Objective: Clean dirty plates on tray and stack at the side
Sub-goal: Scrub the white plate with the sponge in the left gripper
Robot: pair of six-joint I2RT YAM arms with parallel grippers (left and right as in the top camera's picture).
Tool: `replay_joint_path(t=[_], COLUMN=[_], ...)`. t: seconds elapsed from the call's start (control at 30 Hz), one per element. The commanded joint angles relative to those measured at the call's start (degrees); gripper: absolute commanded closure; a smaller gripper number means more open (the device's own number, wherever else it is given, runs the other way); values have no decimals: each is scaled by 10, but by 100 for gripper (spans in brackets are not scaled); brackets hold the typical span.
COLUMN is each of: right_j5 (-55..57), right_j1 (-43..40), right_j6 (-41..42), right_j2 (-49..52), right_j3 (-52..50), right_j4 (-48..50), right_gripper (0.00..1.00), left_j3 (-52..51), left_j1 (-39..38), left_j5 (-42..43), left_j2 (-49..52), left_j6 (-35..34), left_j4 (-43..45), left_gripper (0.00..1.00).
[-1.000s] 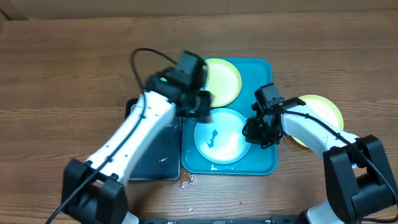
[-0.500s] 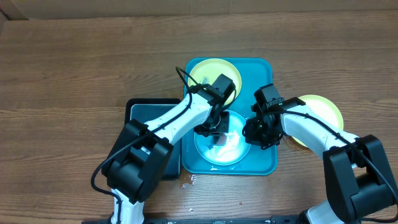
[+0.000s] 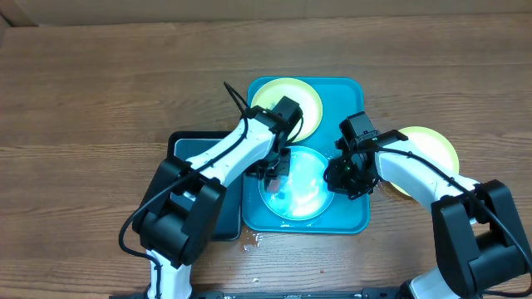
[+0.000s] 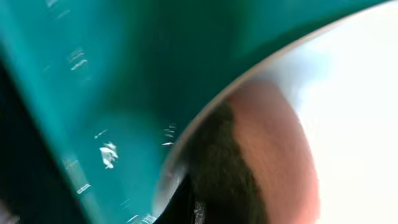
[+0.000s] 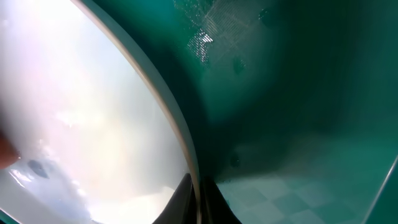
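From where I stand there is one turquoise tray, smooth wet-looking plastic with rounded corners and a raised rim, on the grained wooden table. One smaller black tray lies just beside it on the left.

There are three round plates. The light-blue plate is in the tray's near half and one yellow-green plate is in its far half. A second yellow-green plate sits on the table to the right.

The right gripper is closed, its dark fingers pinching the light-blue plate's rim. The left gripper is closed at the opposite rim. A soft orange-and-green pad shows there, but I cannot tell if it is gripped.
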Motion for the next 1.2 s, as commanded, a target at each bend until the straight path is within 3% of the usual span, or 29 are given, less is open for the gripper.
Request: replay_joint_path(t=[0.0, 0.07, 0.27, 0.53, 0.77, 1.0, 1.17], right_j5=[10, 10, 10, 10, 10, 10, 10], right_j1=[2, 2, 2, 2, 2, 2, 2], right_j6=[-8, -8, -8, -8, -8, -9, -9], right_j2=[7, 7, 7, 7, 7, 7, 7], right_j3=[-4, -4, -4, -4, -4, -4, -4], right_j4=[-4, -4, -5, -9, -9, -14, -17], right_gripper=[96, 96, 96, 96, 96, 96, 96], left_j3=[-5, -10, -12, -11, -9, 7, 40], left_j1=[-12, -29, -73, -65, -50, -22, 12], left_j5=[190, 234, 224, 143, 55, -118, -124], left_j2=[23, 23, 38, 56, 56, 56, 56], left_j6=[28, 21, 4, -68, -69, -79, -77], left_j4=[71, 103, 97, -17, -91, -124, -121], left_gripper=[96, 96, 96, 96, 96, 96, 96])
